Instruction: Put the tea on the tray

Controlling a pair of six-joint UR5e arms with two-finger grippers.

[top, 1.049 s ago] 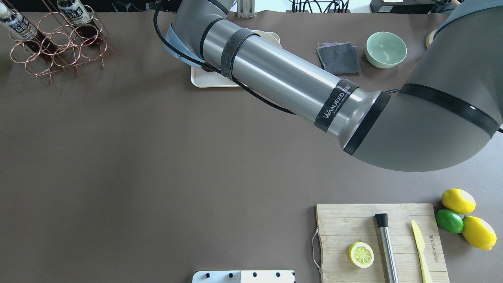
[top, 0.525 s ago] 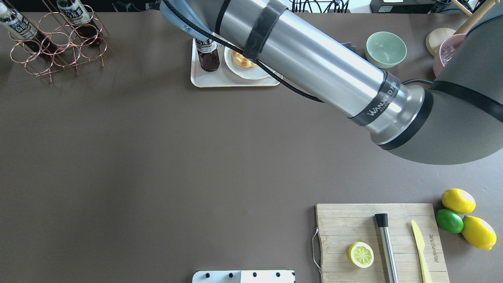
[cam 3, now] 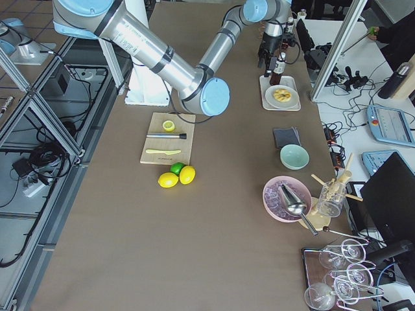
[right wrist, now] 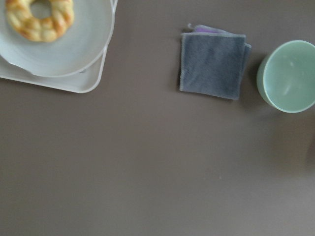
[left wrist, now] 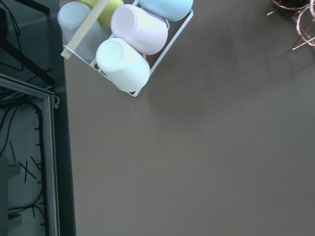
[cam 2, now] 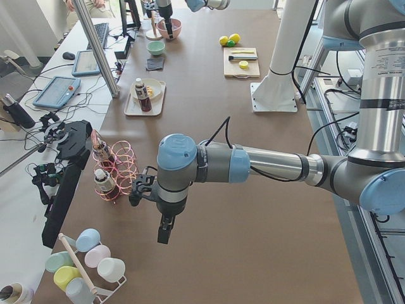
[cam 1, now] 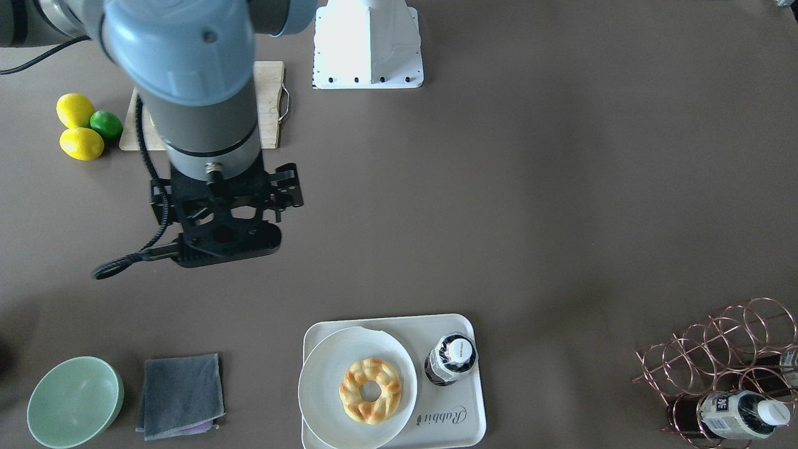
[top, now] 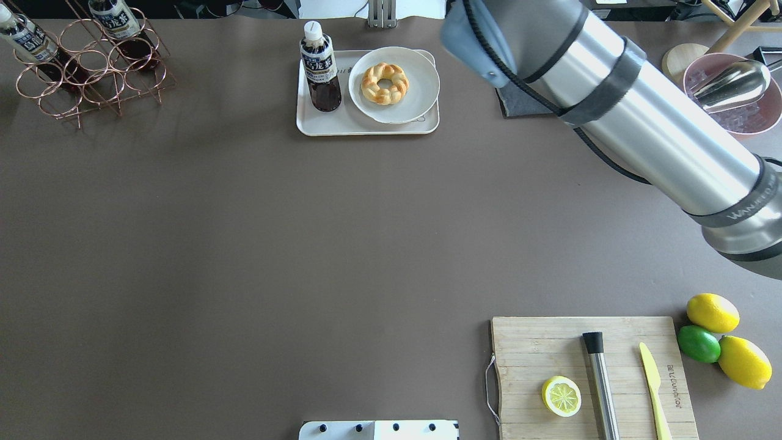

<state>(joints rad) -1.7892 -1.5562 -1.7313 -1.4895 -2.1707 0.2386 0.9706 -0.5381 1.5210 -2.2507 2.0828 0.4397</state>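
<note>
The right arm (top: 641, 116) reaches across the table, with the right gripper (cam 1: 221, 240) hanging well apart from the tray (cam 1: 455, 399). Its jaws are hidden, so wide or narrow cannot be told. On the tray, beside a plate (cam 1: 324, 386) with a doughnut (cam 1: 370, 390), the tea (cam 1: 451, 359) stands upright, beyond the gripper and to its left.

1. Right arm (top: 641, 122) comes in from the right side, silver forearm angling up and toward the far side, blue-capped wrist (top: 479, 40) at the end of it.
2. Right gripper (cam 1: 227, 246) hangs pretty much straight down. Its fingers are tucked under the black body, so I can't tell how the jaws stand.
3. Left arm (cam 2: 266, 166) is stretched out nearly flat, way over to the left.
4. Left gripper (cam 2: 164, 231) points down too. Can't call its jaws either from that side view.
</note>
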